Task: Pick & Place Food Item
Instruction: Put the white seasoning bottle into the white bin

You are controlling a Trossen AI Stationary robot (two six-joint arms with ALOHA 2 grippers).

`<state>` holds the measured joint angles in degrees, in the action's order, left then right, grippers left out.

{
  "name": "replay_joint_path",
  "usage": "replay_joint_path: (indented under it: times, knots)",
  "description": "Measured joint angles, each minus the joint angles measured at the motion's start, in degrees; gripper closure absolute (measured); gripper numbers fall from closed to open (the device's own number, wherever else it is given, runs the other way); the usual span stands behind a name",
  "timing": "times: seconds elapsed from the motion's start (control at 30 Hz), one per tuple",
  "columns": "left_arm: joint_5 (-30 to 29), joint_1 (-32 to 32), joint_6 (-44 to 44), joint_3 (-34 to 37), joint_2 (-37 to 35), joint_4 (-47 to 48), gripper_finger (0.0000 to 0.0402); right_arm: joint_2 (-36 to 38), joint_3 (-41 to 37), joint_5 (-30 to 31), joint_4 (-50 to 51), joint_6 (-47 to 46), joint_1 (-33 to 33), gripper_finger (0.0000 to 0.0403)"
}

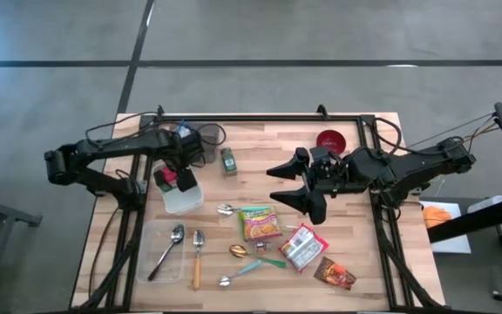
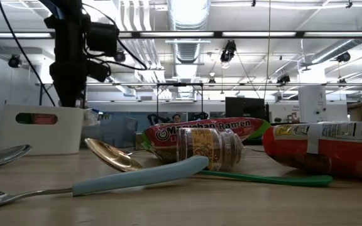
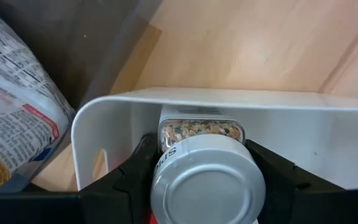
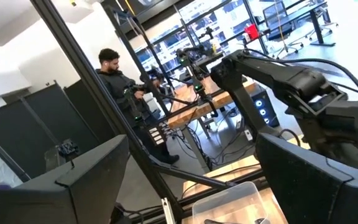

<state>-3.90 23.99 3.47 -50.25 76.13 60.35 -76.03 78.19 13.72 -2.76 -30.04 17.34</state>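
Observation:
A glass spice jar point(image 3: 201, 132) with a silver lid point(image 3: 205, 190) sits between the fingers of my left gripper point(image 1: 176, 180), which is shut on it and points down over a white bin point(image 1: 184, 199) at the table's left. In the low view that gripper point(image 2: 68, 94) stands just above the bin's rim point(image 2: 39, 107). My right gripper point(image 1: 289, 185) hangs open and level, high over the table's middle, holding nothing. A ramen packet point(image 1: 260, 222), a red-and-white packet point(image 1: 301, 247) and a small brown packet point(image 1: 334, 274) lie flat on the table. My left gripper pinches the jar's top end, at and just below the silver lid point(image 3: 166, 168), between its two fingers point(image 3: 132, 171), one on each side. The fingers come from above, pointing down. The jar hangs lid up, its glass body reaching into the white bin point(image 3: 166, 106). Whether its base touches the bin's floor stays hidden.
A green-labelled jar point(image 1: 228, 161) stands to the right of the bin and a red bowl point(image 1: 330, 139) sits at the far right. A clear tray point(image 1: 151, 235) with spoons lies at the near left. More spoons point(image 1: 238, 251) and a small jar point(image 2: 209, 149) lie between the tray and the packets.

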Motion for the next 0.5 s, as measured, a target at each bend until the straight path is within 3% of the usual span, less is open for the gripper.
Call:
replay_joint_path:
  times: [0.5]
  knots:
    - [-1.0,3.3,-1.2,-2.2,2.3,0.9,0.0202,0.0,0.0,0.0,0.0,-1.4,0.0,0.0053]
